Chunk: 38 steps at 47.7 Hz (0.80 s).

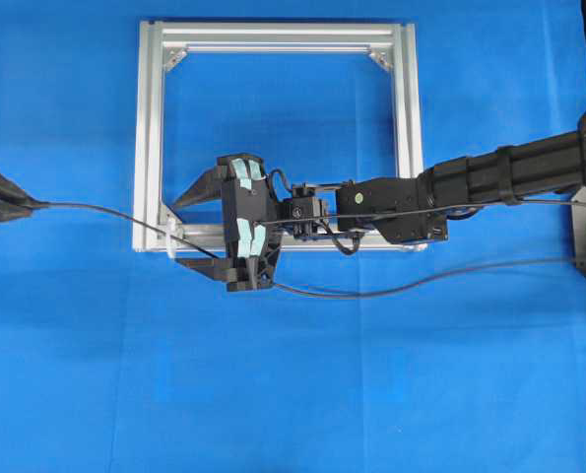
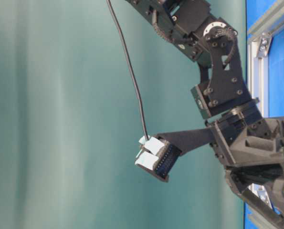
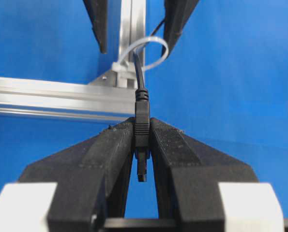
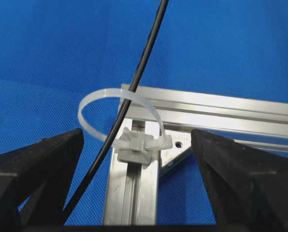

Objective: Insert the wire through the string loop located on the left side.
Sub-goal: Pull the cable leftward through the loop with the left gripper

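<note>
The wire (image 1: 105,215) runs from my left gripper (image 1: 34,204) at the left edge to the lower-left corner of the frame. There it passes through the string loop (image 4: 118,112), a whitish tie clipped to the rail. In the left wrist view my left gripper (image 3: 142,124) is shut on the wire's plug (image 3: 142,116), and the wire rises into the string loop (image 3: 152,52). My right gripper (image 1: 206,232) reaches across the frame and stands open, one finger on each side of the loop. The wire (image 4: 144,58) slants between the right gripper's fingers (image 4: 42,162), touching neither.
The silver aluminium frame (image 1: 401,138) lies flat on the blue table. My right arm (image 1: 470,182) lies across its lower rail. Beyond the loop the wire (image 1: 421,281) trails off toward the right edge. The frame rail (image 3: 47,96) crosses just ahead of my left gripper.
</note>
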Available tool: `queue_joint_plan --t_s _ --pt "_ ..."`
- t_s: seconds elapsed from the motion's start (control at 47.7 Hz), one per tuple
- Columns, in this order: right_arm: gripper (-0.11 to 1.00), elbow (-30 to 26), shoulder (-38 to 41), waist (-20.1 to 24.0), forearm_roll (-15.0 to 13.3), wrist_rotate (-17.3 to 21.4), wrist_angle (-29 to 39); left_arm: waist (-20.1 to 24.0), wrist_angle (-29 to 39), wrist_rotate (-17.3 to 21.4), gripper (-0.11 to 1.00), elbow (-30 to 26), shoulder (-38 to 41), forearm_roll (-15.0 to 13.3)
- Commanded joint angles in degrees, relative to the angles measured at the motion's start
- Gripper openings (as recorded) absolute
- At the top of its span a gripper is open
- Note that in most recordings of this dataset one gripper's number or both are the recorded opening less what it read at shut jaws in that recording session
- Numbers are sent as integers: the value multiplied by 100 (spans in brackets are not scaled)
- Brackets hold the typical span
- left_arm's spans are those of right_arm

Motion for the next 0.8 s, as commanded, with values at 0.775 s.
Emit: queue_joint_plan --t_s 0.775 --pt "94 -62 -132 -79 -9 0 -35 -141 -211 -62 8 -176 9 26"
